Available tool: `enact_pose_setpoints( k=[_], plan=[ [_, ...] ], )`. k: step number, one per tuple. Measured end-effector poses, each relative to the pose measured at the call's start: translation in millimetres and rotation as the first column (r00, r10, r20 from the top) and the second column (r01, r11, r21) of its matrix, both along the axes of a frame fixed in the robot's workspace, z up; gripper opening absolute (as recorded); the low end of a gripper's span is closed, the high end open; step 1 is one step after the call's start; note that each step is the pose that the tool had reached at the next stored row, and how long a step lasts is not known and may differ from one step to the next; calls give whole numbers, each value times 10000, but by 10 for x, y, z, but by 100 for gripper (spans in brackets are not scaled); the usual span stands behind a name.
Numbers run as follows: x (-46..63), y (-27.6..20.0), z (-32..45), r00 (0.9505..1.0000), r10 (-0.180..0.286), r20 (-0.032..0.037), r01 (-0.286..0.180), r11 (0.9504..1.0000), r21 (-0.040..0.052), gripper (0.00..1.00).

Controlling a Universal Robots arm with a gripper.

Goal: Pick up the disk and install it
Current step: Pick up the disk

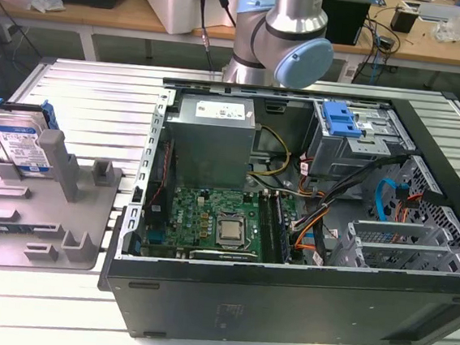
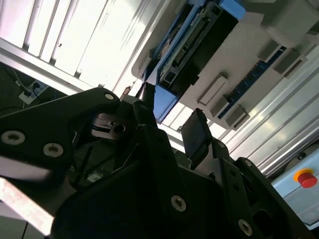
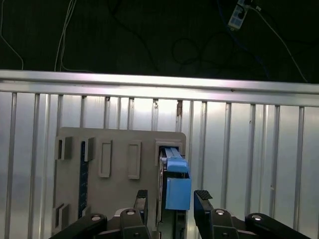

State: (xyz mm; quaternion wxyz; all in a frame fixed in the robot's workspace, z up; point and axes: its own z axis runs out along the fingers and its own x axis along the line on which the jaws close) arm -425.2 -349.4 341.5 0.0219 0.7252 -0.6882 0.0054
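Note:
The disk point(image 1: 21, 143), silver with a white-and-blue label and a blue carrier, stands tilted on edge in a grey holder plate point(image 1: 37, 231) at the exterior view's left. In the first wrist view its blue-framed edge point(image 3: 177, 186) lies between the two black fingertips of my gripper point(image 3: 172, 199), which is open, with a gap on each side. The second wrist view has the disk point(image 2: 192, 42) beyond the gripper point(image 2: 169, 119), apart from it. The fingers hold nothing.
An open computer case point(image 1: 148, 214) fills the exterior view's middle and right, with a motherboard point(image 1: 209, 219), a grey power-supply box point(image 1: 213, 138) and a drive cage with a blue latch point(image 1: 341, 118). The ribbed metal table point(image 3: 249, 159) ends at an edge point(image 3: 159, 82). A red button point(image 2: 305, 178) is nearby.

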Motion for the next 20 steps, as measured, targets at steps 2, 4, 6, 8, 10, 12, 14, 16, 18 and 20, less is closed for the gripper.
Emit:
enact_pose_setpoints(
  k=[2,4,6,8,10,12,14,16,18,20],
  plan=[
    [0,12,-5,10000,0,1,0,10000,2,49],
    [-1,22,-11,10000,1,2,-1,10000,1,49],
    [-17,27,-25,10000,1,1,-1,10000,1,49],
    [-30,28,-43,10000,2,1,-2,10000,1,49],
    [-33,29,-56,10000,0,1,0,10000,0,49],
    [-36,33,-71,10000,0,2,0,10000,1,49],
    [-37,35,-86,10000,1,3,-1,10000,1,49],
    [-39,37,-103,10000,2,3,-2,10000,0,49],
    [-42,38,-120,10000,1,4,-1,10000,1,49],
    [-46,40,-148,10000,0,4,0,10000,1,49]
  ],
)
